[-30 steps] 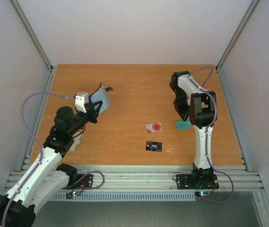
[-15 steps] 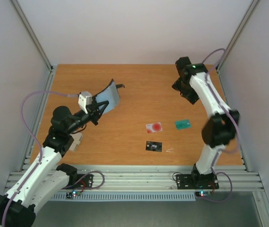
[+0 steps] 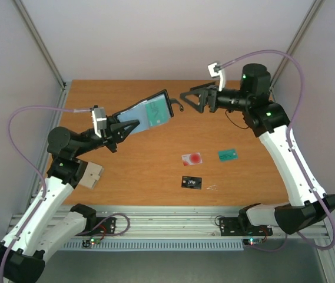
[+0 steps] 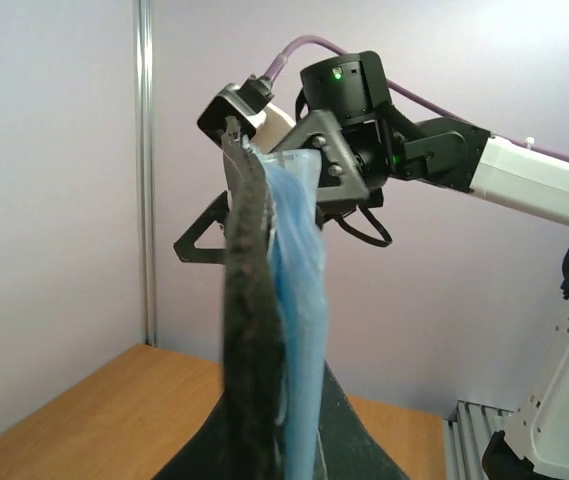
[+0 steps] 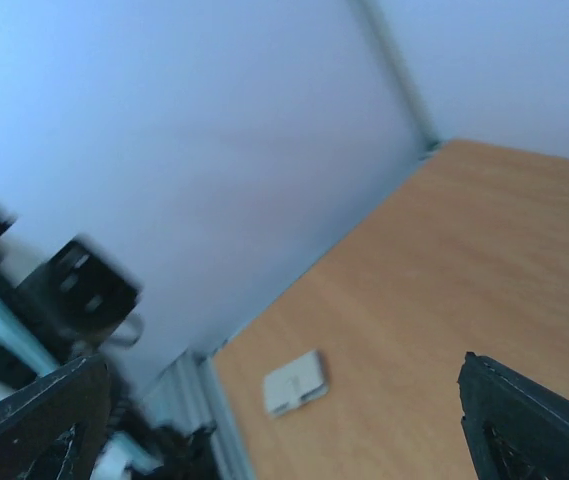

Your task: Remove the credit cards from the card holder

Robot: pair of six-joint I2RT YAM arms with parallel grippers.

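Top external: holder (image 3: 145, 115) is clamped aloft by left gripper (image 3: 123, 126), right gripper (image 3: 191, 101) (jaws apart) near; holder could be wrenched free if card (image 3: 153, 111) is pulled askew.

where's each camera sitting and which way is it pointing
top external: above, behind the bases, looking down on the table; both arms show.
left wrist: looks along the held card holder at the right gripper.
right wrist: faces the left wall and a pale block; own fingertips at bottom corners.
shared: top and left wrist show card holder and right gripper.
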